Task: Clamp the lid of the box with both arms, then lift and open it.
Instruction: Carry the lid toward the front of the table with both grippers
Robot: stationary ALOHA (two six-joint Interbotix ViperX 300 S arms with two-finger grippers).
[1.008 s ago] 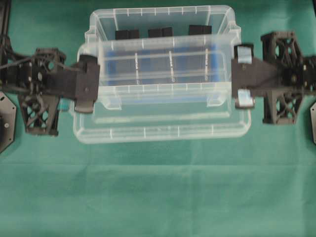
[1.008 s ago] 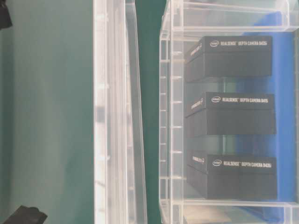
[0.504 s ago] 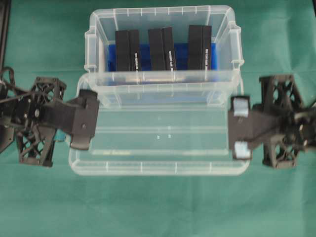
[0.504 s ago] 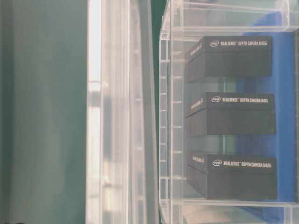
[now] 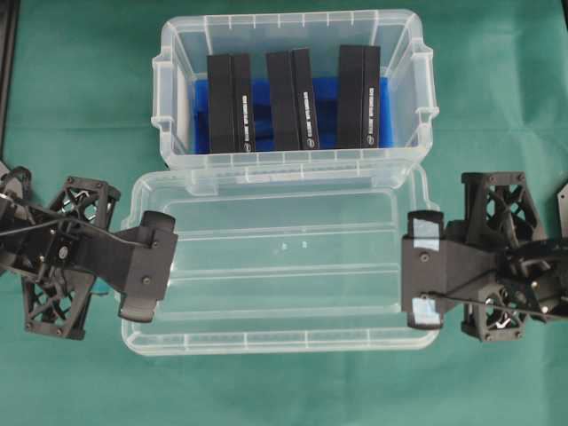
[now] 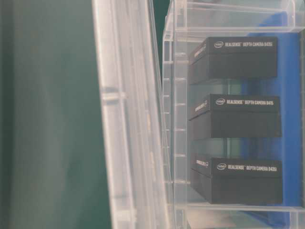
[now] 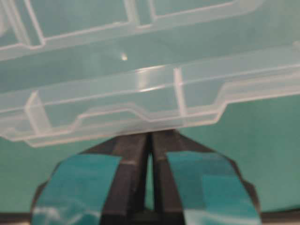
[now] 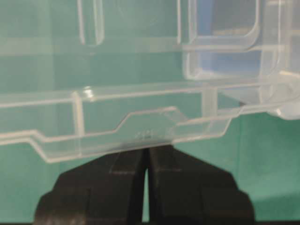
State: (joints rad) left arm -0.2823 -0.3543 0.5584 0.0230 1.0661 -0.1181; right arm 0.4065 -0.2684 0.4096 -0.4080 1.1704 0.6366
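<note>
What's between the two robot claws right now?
The clear lid spans the whole stretch between left gripper and right gripper, each clamped on one end; overhead view shows it.

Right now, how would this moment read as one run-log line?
lid: off box, held in front | left gripper: shut on lid end | right gripper: shut on other end | box: open, three black blocks inside

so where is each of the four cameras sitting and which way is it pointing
Overhead: above, looking straight down on the box, the lid, left gripper and right gripper.
Table-level: low, side-on and apparently rotated, facing lid edge and box; no robot parts.
Left wrist: behind its teal-taped fingers, facing the lid's end.
Right wrist: same from the opposite end.
All share the lid.
</note>
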